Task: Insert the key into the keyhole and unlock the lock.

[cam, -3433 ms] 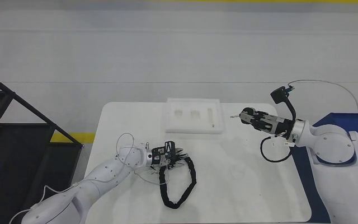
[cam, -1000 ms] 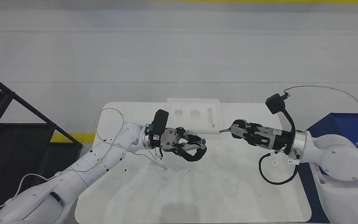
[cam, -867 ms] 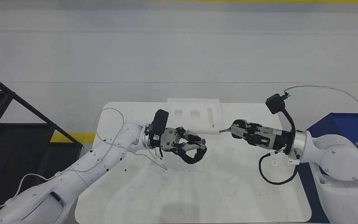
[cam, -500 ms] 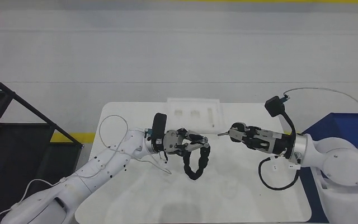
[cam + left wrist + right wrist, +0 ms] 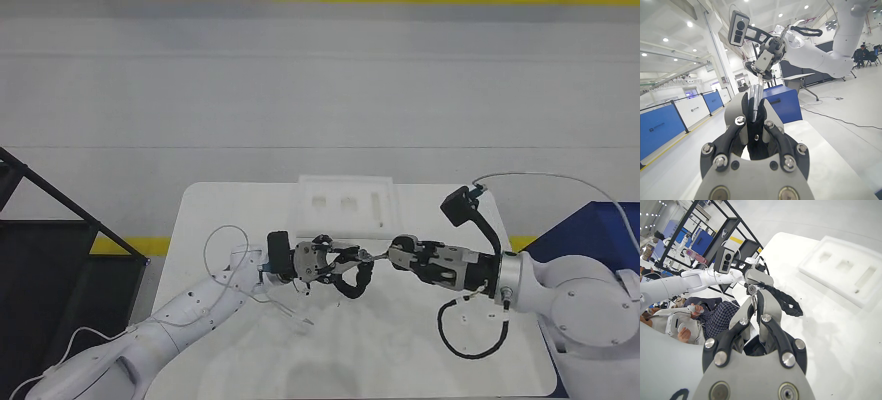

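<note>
Table's (image 5: 430,350) open middle, left tool (image 5: 340,265) clamping lock (image 5: 754,106), right tool (image 5: 392,256) pinching key (image 5: 760,80) beside keyhole (image 5: 752,288), foam tray (image 5: 345,231) behind.

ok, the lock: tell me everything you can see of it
The lock is a chain lock: a loop in a black woven sleeve joined to a shiny chrome cylinder with a round keyhole face. The left claw is shut on the cylinder, holding it above the table, loop hanging free. The key in the right claw sits at that face; insertion can't be confirmed.
</note>
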You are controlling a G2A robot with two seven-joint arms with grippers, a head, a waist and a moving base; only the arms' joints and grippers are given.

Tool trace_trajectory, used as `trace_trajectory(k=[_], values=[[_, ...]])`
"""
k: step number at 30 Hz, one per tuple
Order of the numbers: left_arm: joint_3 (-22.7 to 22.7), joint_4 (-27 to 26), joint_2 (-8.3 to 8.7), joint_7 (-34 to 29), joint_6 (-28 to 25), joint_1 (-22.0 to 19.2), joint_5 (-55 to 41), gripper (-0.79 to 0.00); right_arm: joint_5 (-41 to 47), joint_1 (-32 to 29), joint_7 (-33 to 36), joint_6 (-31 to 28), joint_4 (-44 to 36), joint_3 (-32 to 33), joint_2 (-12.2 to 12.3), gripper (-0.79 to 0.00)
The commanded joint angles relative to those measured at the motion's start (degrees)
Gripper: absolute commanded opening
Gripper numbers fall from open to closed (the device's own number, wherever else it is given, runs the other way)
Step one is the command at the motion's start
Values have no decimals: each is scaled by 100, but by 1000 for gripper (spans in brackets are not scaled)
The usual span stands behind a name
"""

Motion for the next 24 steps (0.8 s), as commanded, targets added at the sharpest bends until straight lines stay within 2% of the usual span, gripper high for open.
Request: trace_trajectory(k=[1, 7, 14, 18, 24], values=[[-1, 132, -49, 86, 136, 1, 37, -785, -81, 0, -90, 53, -10, -30, 4, -785], [-38, 329, -163, 152, 483, 30, 176, -785, -544, -52, -407, 216, -137, -102, 21, -785], [-166, 417, -235, -180, 708, 146, 148, -785, -1272, -131, -681, 569, -250, -213, 40, -785], [-270, 450, -256, -455, 844, 205, 123, -785, -1272, -131, -681, 569, -250, -213, 40, -785], [-270, 450, -256, -455, 844, 205, 123, -785, -1272, -131, -681, 569, -250, -213, 40, -785]])
